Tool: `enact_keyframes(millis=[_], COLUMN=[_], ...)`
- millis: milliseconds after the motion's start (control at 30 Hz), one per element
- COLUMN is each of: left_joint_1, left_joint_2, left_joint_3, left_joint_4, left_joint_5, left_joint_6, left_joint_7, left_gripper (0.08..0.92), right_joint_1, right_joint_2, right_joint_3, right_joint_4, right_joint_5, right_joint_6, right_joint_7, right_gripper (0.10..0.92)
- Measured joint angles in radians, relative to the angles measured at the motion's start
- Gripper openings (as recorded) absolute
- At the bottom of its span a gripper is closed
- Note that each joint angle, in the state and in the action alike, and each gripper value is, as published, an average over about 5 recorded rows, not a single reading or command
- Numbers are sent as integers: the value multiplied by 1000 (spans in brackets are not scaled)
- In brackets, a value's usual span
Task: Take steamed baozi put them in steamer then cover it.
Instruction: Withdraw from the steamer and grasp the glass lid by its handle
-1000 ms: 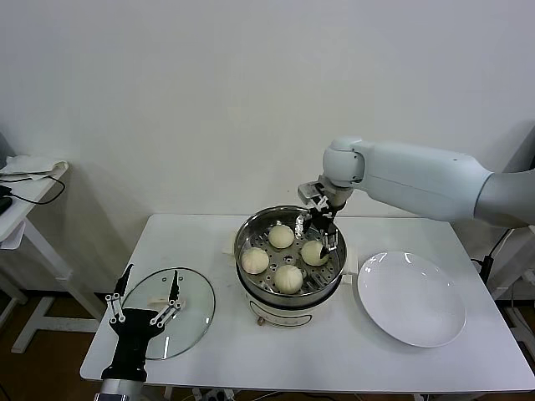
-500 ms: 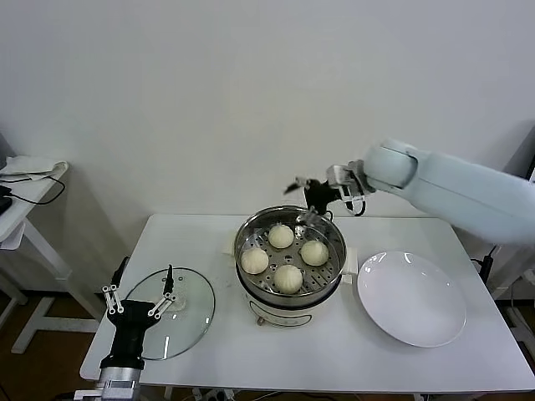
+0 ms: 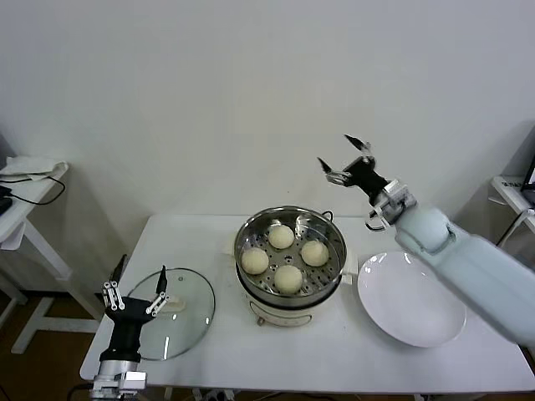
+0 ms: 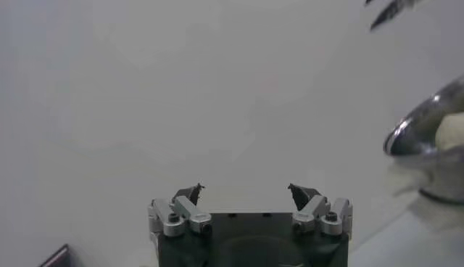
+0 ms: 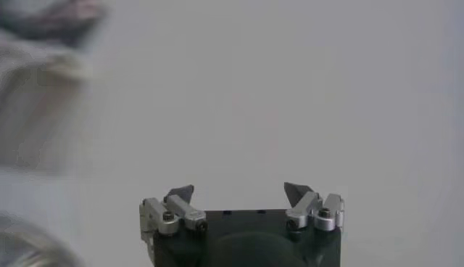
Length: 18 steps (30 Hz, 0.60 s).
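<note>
Several cream-white steamed baozi (image 3: 288, 278) lie on the perforated tray inside the shiny steamer (image 3: 242, 239) at the table's middle. The glass cover (image 3: 185, 322) with its white handle lies flat on the table left of the pot. My left gripper (image 3: 140, 272) stands open at the cover's near-left side, fingers pointing up, holding nothing; in the left wrist view the left gripper (image 4: 245, 190) faces the wall with the steamer's rim (image 4: 424, 125) off to one side. My right gripper (image 3: 336, 152) hangs open and empty in the air behind and above the pot's right side. The right wrist view shows the right gripper (image 5: 238, 190) with bare fingers.
A white plate (image 3: 411, 299) lies right of the steamer under my right forearm. The table's front edge runs just behind my left wrist. A small side table (image 3: 25, 180) with cables stands far left. A white wall backs the scene.
My right gripper has lifted out of the steamer and swung up and to the right, away from the baozi. My left gripper has shifted a little to the left and away from the table's near edge.
</note>
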Motion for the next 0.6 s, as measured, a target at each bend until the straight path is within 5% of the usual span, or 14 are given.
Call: enact_keyframes(millis=[600], left_joint_1=[21], left_joint_2=[40], left_joint_3=[-59], left_joint_4=[233], left_joint_5=[462], left_joint_6=[-25], left_joint_7=[-11], left_gripper=[823], right_joint_1=[-665], right_joint_2=[242], right_joint_3=[624], right_joint_4=[26], right_joint_5=[-90], right_joint_6=[78], right_joint_7=[116], right_gripper=[823])
